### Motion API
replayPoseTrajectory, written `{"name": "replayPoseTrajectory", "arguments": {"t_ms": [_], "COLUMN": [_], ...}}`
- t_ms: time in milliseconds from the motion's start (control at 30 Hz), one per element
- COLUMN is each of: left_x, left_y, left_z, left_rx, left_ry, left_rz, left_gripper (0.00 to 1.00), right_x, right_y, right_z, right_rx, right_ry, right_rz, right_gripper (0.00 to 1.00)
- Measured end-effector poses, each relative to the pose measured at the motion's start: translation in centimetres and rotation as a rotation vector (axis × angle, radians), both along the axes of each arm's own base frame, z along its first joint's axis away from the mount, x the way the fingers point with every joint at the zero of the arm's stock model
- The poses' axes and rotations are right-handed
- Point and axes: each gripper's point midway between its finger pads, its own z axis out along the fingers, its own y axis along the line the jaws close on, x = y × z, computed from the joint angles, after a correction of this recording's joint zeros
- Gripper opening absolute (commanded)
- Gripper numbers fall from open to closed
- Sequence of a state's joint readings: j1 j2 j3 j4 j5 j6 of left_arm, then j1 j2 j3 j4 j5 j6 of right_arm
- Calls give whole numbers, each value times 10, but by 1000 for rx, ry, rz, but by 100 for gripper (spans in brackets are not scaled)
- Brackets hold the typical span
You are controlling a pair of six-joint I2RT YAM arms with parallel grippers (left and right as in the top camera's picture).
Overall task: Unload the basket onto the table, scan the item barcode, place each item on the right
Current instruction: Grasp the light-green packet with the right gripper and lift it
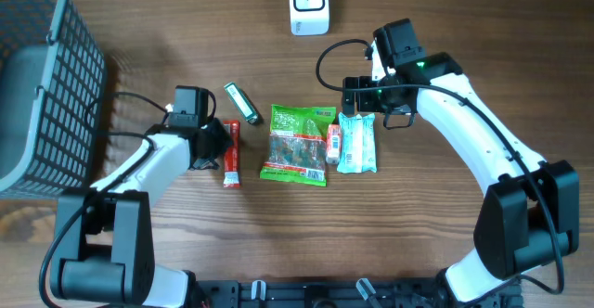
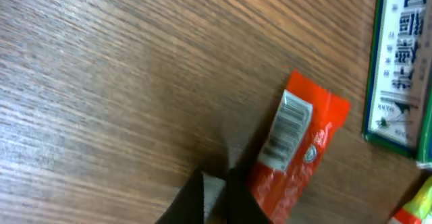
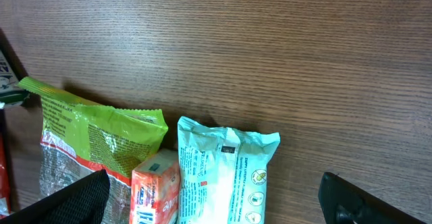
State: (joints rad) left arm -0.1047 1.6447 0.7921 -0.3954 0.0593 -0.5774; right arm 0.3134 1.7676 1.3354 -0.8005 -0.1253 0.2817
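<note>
Left gripper (image 2: pixel 217 187), fingers narrow, sat beside the red packet (image 2: pixel 297 143) (barcode up). Right gripper (image 3: pixel 212 197) gaped wide over the teal pouch (image 3: pixel 226 163), three o'clock of the green bag (image 1: pixel 297 146).

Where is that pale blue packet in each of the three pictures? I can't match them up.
Overhead: pale blue packet lies just right of centre.
Right wrist: bottom centre, running off the lower edge.
Left wrist: not in it.
Shared landmark: the green snack bag, left of the packet in the overhead and right wrist views.
</note>
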Motion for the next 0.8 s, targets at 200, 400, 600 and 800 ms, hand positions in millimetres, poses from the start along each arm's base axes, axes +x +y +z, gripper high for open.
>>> {"name": "replayPoseTrajectory", "arguments": {"t_ms": [200,400,600,800], "left_x": [8,11,6,6], "left_y": [33,19,14,13], "left_z": [50,138,137,137], "left_rx": [24,-67,-92,-95], "left_ry": [48,-135,-117,-117], "left_rz": [64,-39,-57,-58], "left_gripper": [35,100,100,100], "right_x": [-2,-27,-51,-50], "right_y": [3,18,52,49], "right_z": [0,-3,-6,-7], "right_rx": [13,42,14,-45], "right_ry": [6,92,117,99], "right_rz": [22,81,154,99], "right_gripper": [87,78,84,86]}}
